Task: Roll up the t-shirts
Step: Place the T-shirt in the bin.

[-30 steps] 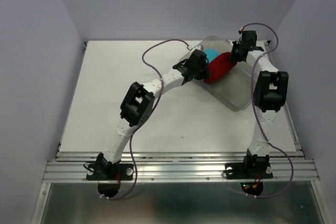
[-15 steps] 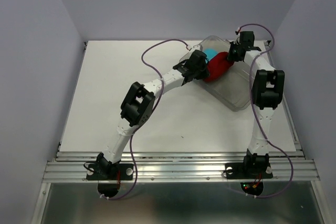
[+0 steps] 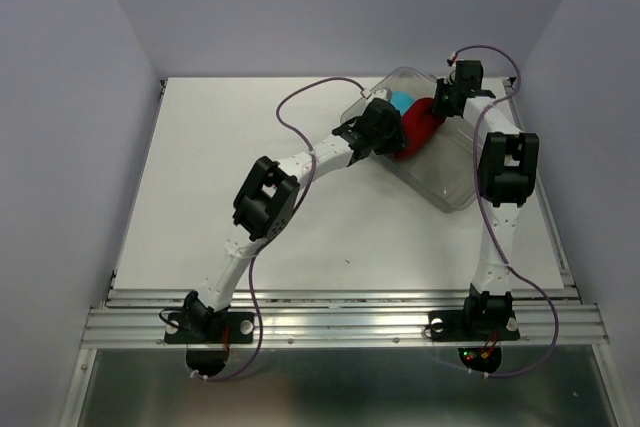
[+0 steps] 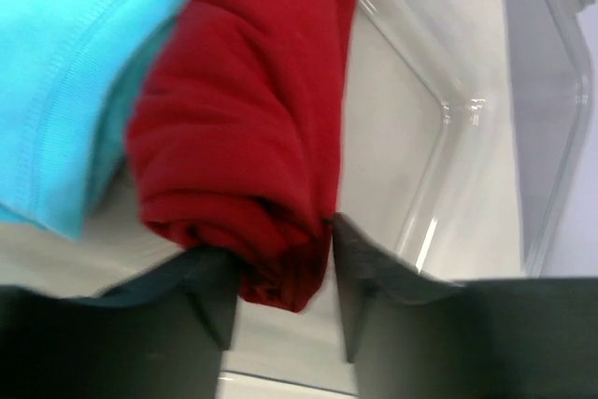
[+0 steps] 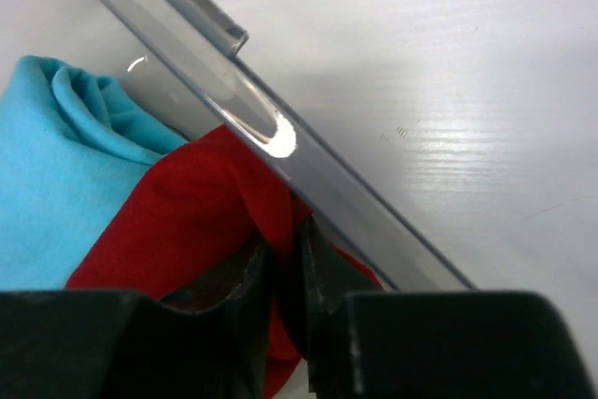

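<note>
The dark red t-shirt (image 3: 414, 128) lies rolled inside the clear plastic bin (image 3: 455, 172), next to the light cyan-blue roll (image 3: 402, 102). My left gripper (image 3: 385, 132) is opening around one end of the red roll (image 4: 252, 156), with the blue roll (image 4: 65, 72) beside it. My right gripper (image 3: 440, 107) is shut on a fold of the red shirt (image 5: 196, 221) at the bin's far wall (image 5: 308, 175). The blue roll (image 5: 56, 165) lies just left of it.
The bin sits at the table's back right, its rim (image 4: 551, 109) close around both grippers. The white table (image 3: 230, 177) stretches left and forward of the bin. Grey walls close in the sides and back.
Both grippers have moved slightly lower, with the red roll still in the bin beside the blue roll. The roll now looks more compact from above.
</note>
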You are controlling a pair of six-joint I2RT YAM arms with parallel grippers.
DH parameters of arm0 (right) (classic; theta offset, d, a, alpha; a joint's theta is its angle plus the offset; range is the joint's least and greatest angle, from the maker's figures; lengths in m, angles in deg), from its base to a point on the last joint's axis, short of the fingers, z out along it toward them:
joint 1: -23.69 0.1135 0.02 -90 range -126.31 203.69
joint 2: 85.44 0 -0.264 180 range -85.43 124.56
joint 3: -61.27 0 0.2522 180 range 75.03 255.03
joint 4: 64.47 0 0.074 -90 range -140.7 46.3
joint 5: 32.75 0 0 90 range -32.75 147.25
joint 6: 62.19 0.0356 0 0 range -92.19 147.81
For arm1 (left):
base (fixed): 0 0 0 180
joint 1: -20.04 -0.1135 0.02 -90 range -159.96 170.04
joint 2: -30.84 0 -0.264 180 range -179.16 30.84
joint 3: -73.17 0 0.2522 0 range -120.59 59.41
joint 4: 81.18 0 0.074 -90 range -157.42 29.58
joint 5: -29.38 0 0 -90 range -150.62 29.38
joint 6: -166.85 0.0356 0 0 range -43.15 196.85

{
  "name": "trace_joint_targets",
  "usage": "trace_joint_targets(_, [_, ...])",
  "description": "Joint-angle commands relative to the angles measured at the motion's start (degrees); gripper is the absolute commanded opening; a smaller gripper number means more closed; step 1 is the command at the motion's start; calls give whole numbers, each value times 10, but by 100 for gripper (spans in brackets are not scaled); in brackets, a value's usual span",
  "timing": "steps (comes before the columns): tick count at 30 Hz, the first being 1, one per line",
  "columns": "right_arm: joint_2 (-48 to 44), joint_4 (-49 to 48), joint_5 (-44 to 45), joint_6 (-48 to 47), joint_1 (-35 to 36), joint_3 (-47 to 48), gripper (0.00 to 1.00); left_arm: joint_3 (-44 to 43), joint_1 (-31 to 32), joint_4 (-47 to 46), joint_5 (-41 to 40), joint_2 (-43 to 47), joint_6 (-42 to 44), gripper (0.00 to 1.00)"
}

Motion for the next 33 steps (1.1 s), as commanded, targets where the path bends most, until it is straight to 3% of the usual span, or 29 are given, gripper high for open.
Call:
trace_joint_targets(1, [-7,-47,-17,0,-3,30,24,11,17,39,26,11,11,58])
trace_joint_targets(5, [-21,-47,-26,3,-3,26,46,17,19,48,5,31,17,74])
trace_joint_targets(11, [-34,-46,-32,3,-3,19,70,12,19,69,-19,51,22,75])
trace_joint_targets(24, [-53,-47,-48,20,-3,18,72,-1,21,124,-94,95,40,79])
trace_joint_targets(33, [-93,-46,-35,31,-3,29,89,23,25,131,-129,148,48,80])
